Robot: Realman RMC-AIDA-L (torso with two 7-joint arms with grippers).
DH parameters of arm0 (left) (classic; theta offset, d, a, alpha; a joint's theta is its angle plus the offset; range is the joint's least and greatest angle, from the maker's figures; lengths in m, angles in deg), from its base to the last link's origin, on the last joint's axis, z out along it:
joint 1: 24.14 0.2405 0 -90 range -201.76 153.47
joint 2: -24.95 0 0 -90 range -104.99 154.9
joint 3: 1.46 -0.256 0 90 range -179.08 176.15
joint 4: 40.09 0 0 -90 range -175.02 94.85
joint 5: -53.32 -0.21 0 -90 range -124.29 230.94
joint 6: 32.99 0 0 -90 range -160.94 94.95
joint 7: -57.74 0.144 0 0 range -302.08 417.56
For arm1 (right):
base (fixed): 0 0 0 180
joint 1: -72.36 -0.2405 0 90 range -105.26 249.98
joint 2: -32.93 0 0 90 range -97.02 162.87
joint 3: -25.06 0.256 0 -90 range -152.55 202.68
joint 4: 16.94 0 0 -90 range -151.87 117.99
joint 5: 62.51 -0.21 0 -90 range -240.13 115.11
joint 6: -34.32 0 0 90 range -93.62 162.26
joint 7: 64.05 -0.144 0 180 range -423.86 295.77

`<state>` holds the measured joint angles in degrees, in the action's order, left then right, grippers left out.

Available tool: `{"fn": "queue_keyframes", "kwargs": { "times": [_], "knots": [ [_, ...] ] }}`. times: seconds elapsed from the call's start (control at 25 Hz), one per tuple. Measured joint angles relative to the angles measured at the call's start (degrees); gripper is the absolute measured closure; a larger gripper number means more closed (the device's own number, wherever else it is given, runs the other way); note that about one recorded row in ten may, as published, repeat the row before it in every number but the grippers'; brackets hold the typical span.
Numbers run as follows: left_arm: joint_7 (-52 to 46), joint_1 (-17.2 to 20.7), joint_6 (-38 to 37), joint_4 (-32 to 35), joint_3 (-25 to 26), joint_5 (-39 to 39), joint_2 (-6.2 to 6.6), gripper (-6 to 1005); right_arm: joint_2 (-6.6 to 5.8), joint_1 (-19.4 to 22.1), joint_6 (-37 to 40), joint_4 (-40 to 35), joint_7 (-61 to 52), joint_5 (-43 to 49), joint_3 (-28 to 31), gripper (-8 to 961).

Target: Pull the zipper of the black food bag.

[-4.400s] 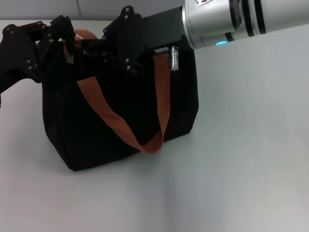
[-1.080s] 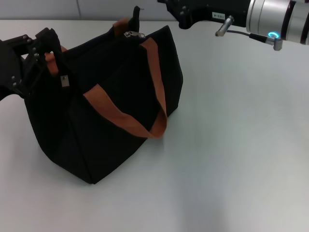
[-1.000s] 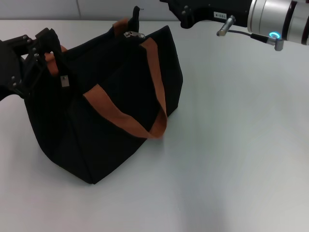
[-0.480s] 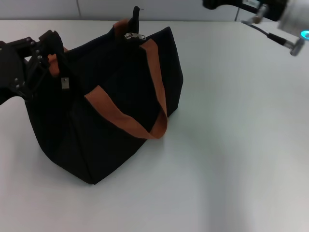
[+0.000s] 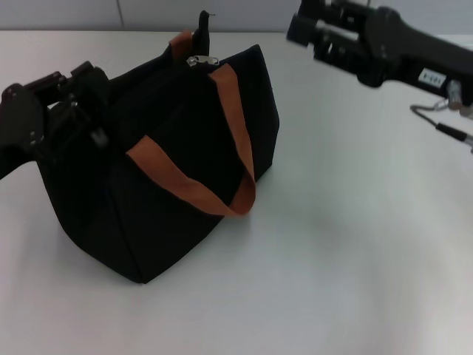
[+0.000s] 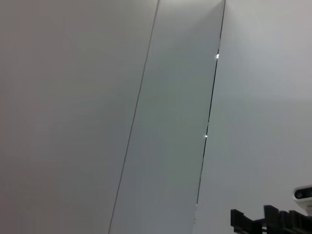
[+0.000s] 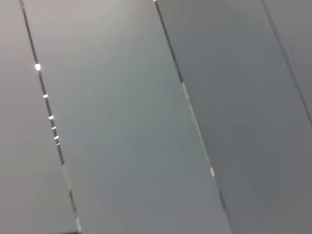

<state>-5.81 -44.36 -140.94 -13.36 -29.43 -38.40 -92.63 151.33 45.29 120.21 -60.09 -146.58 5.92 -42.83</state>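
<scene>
Head view is showing the right gripper [image 5: 310, 26] pulling away, its fingers' state unclear, leaving the zipper [image 5: 199, 61] at the black food bag's [image 5: 148, 192] far end, while the left gripper [image 5: 70, 111] is gripping its near end.

Head view: even, diffuse overhead light on a pale table [image 5: 347, 244], with a soft, faint shadow beside the black food bag [image 5: 162, 170], whose dark fabric shows little detail. The right gripper [image 5: 325, 33] is slightly motion-blurred. Both wrist views: flat, dim grey panels with small bright glints along dark seams.
</scene>
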Motion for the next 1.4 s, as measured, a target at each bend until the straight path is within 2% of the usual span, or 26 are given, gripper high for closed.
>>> {"fn": "queue_keyframes", "kwargs": {
  "times": [0.04, 0.12, 0.16, 0.2, 0.28, 0.32, 0.4, 0.48, 0.52, 0.56, 0.68, 0.72, 0.8, 0.88, 0.92, 1.2, 1.24, 1.4],
  "knots": [
    [-0.4, 0.1, 0.0, 0.1, -0.1, -0.2, 0.09, 916, -0.04, -0.1, 0.4, 0.6, 0.5, 0.5, 0.0, 641],
    [-1.0, 0.4, -0.2, 0.3, -0.4, -0.5, 0.38, 874, 0.03, -0.3, 2.0, 1.4, 1.5, 2.4, -0.2, 447],
    [-1.0, 0.4, -0.2, 0.3, -0.4, -0.5, 0.38, 854, 0.03, -0.3, 2.0, 1.4, 1.5, 2.4, -0.2, 402],
    [-1.7, 0.6, -0.9, 0.1, -0.7, -0.5, 1.19, 833, 0.12, -0.3, 2.6, 1.4, 1.6, 3.2, -0.1, 357],
    [-3.6, 0.8, -1.6, 0.1, -0.9, -0.5, 1.96, 687, 0.06, -0.2, 3.6, 1.5, 1.6, 4.3, 0.0, 266],
    [-5.2, 1.1, -2.5, 0.3, -0.9, -0.5, 2.79, 614, -0.36, 0.1, 4.6, 1.5, 1.7, 5.0, 0.0, 221],
    [-5.7, 1.2, -3.0, 0.4, -1.0, -0.5, 3.1, 569, -0.58, 0.2, 5.1, 1.6, 1.9, 5.4, 0.1, 222],
    [-7.2, 1.4, -4.6, 0.5, -1.1, -0.5, 4.16, 523, -1.06, 0.4, 6.6, 1.8, 2.6, 7.3, 0.1, 222],
    [-8.7, 1.5, -5.9, 0.5, -1.6, -0.5, 5.32, 500, -1.34, 0.4, 7.8, 1.9, 3.4, 9.6, 0.2, 222],
    [-8.7, 1.5, -5.9, 0.5, -1.6, -0.5, 5.32, 478, -1.34, 0.4, 7.8, 1.9, 3.4, 9.6, 0.2, 223],
    [-10.1, 1.5, -6.5, 0.7, -4.3, -0.5, 6.33, 409, -1.67, 0.3, 9.2, 2.0, 4.8, 12.9, 0.2, 223],
    [-10.4, 1.2, -6.8, 0.9, -7.4, -0.5, 6.63, 387, -1.91, 0.2, 10.1, 2.2, 6.2, 14.6, 0.3, 224],
    [-10.4, 1.1, -7.0, 1.3, -9.1, -0.5, 6.62, 341, -1.95, 0.2, 10.4, 2.3, 7.0, 15.2, 0.3, 224],
    [-10.2, 1.0, -7.1, 2.4, -11.4, -0.5, 6.28, 215, -1.99, 0.1, 10.6, 2.4, 7.9, 16.4, 0.3, 225],
    [-10.1, 1.0, -7.2, 3.9, -13.5, -0.4, 5.81, 215, -2.05, -0.1, 10.5, 2.5, 8.2, 18.1, 0.3, 225],
    [-9.8, 0.6, -7.3, 6.8, -19.1, 0.0, 5.02, 215, -1.92, -0.9, 10.2, 2.6, 8.5, 22.1, 0.3, 227],
    [-8.4, 0.4, -7.3, 8.4, -22.5, 0.1, 4.44, 215, -1.87, -0.9, 10.2, 2.6, 8.8, 22.5, 0.3, 227],
    [-2.4, 0.4, -7.4, 8.8, -28.8, 0.0, 3.23, 215, -1.83, -1.0, 10.2, 3.0, 10.1, 22.7, 0.1, 226]
  ]
}}
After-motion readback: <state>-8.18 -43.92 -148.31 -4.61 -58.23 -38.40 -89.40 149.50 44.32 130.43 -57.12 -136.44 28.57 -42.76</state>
